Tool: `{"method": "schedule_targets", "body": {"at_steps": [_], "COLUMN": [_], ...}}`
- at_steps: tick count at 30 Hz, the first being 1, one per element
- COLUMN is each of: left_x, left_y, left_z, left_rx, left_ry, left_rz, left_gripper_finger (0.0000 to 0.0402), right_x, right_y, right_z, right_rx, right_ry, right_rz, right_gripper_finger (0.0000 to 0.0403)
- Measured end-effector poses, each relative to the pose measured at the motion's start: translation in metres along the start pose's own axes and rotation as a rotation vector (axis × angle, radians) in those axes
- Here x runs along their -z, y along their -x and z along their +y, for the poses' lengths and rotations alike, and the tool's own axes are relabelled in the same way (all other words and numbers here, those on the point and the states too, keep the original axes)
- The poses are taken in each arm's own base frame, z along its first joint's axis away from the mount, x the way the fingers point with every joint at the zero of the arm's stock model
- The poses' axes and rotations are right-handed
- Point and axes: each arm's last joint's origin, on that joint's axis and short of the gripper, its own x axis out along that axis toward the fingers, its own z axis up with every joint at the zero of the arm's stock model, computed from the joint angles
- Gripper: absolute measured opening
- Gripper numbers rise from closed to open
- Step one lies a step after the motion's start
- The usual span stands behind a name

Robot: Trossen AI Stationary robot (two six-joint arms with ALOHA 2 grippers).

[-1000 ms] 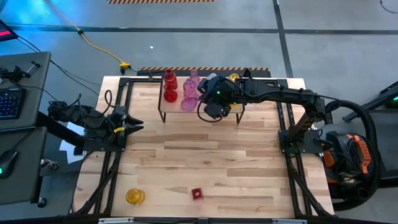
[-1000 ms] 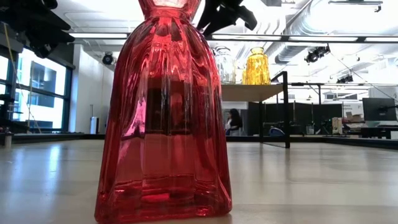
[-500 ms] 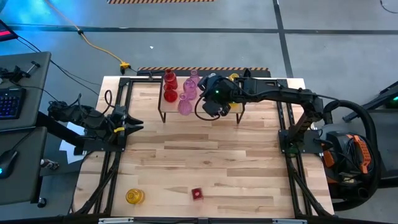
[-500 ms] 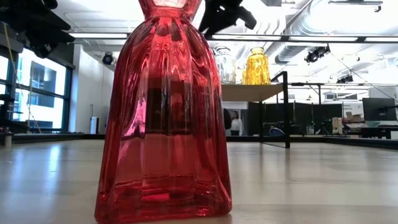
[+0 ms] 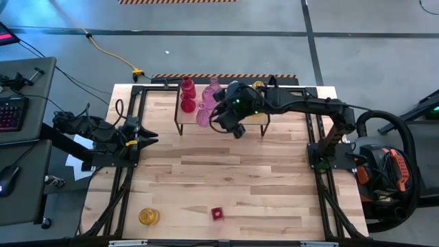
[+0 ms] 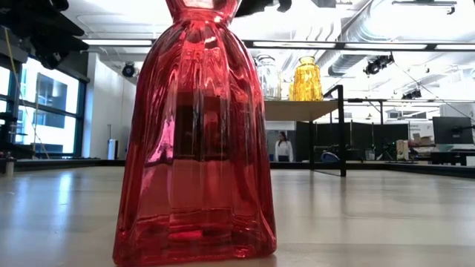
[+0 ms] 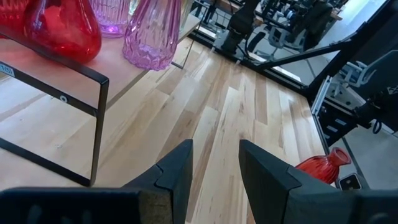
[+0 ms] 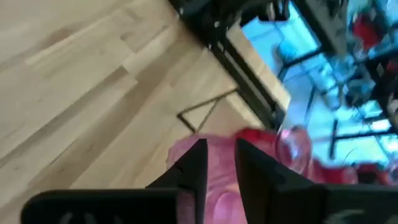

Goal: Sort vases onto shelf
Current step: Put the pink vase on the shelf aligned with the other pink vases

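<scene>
Most of the sorting looks done. On the shelf [image 7: 81, 59], at the far middle of the table [image 5: 226, 178], stand two red vases [image 5: 186, 96] at its left end, two pink vases [image 5: 206, 103] beside them, and a yellow vase [image 5: 257, 86] towards its right; the low view also shows a clear vase [image 6: 269, 78] up there next to the yellow one. Two pieces are left on the tabletop, both at the near edge: a yellow vase on the table [image 5: 147, 217] at the near left and a small red vase [image 5: 217, 214] near the middle.

My right gripper [image 5: 233, 127] hangs over the shelf's near edge, just right of the nearer pink vase [image 8: 211, 180]. Its jaws stand only a little apart and I see nothing clamped between them. My left gripper [image 5: 149, 137] waits at the table's left side, jaws apart and empty.

For room, the whole middle of the table between shelf and near edge is bare wood, so I judge the reach to either leftover vase to be free. The tight spots are the shelf's thin black frame and the crowded glass at its left end. The two leftover vases sit close to the near table edge, so a clumsy nudge could tip one off.
</scene>
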Motion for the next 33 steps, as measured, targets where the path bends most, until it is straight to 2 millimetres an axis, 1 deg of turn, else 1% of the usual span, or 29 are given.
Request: {"method": "schedule_targets", "body": {"at_steps": [1,5,10,14,17,20,26,33], "left_x": [0.000,0.000,0.000,0.000,0.000,0.000,0.000,0.000], "left_y": [0.000,0.000,0.000,0.000,0.000,0.000,0.000,0.000], "left_z": [0.000,0.000,0.000,0.000,0.000,0.000,0.000,0.000], "left_rx": [0.001,0.001,0.000,0.000,0.000,0.000,0.001,0.000], "left_ry": [0.000,0.001,0.000,0.000,0.000,0.001,0.000,0.000], "left_rz": [0.000,-0.001,0.000,0.000,-0.001,-0.001,-0.001,0.000], "left_gripper_finger": [0.0120,0.0120,0.0120,0.0120,0.0120,0.0120,0.0120,0.0120], "right_x": [0.001,-0.006,-0.016,-0.023,-0.025,-0.023,-0.019,-0.016], "right_y": [-0.002,-0.017,-0.033,-0.041,-0.045,-0.051,-0.065,-0.079], "right_z": [0.001,0.008,0.008,0.012,0.013,0.014,0.016,0.016], "right_rx": [-0.007,-0.026,0.055,0.093,0.121,0.137,0.182,0.250], "right_ry": [-0.019,-0.095,-0.188,-0.268,-0.322,-0.390,-0.572,-0.695], "right_rz": [0.010,-0.012,-0.026,-0.034,-0.031,-0.001,0.030,0.042], "right_gripper_finger": [0.0057,0.0039,0.0032,0.0030,0.0017,0.0003,0.0001,0.0000]}}
